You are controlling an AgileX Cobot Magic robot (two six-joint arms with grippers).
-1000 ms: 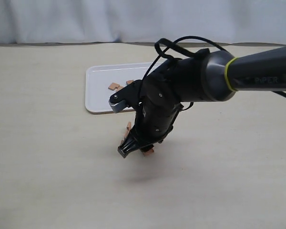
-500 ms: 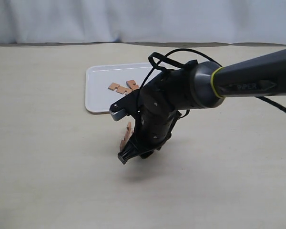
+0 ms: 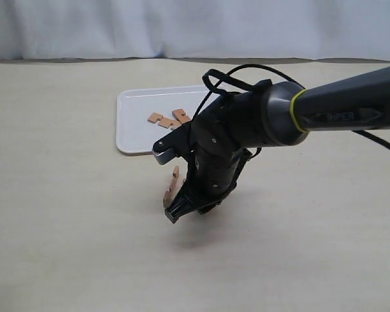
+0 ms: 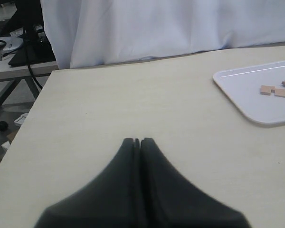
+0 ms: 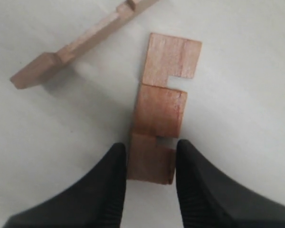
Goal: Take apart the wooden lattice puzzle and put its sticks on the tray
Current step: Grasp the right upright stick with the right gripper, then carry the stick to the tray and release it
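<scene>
No assembled lattice puzzle shows, only loose sticks. Several notched sticks (image 3: 164, 119) lie on the white tray (image 3: 133, 123). In the right wrist view a flat notched stick (image 5: 161, 104) lies on the table. My right gripper (image 5: 151, 147) has its fingers pressed against both sides of that stick's near end. A second stick (image 5: 80, 45) lies tilted just beyond it. In the exterior view the right gripper (image 3: 175, 213) points down at the table in front of the tray, with a stick (image 3: 174, 179) beside it. My left gripper (image 4: 137, 140) is shut and empty, and it stays outside the exterior view.
The left wrist view shows the tray (image 4: 247, 95) with its sticks (image 4: 274, 90) far off to one side, and the table's edge with a white curtain behind. The right arm's black cable loops above the tray's right side.
The right gripper has dropped lower and shifted slightly over the sticks on the table. The stick seen beside its tip a second ago is now hidden under it.
</scene>
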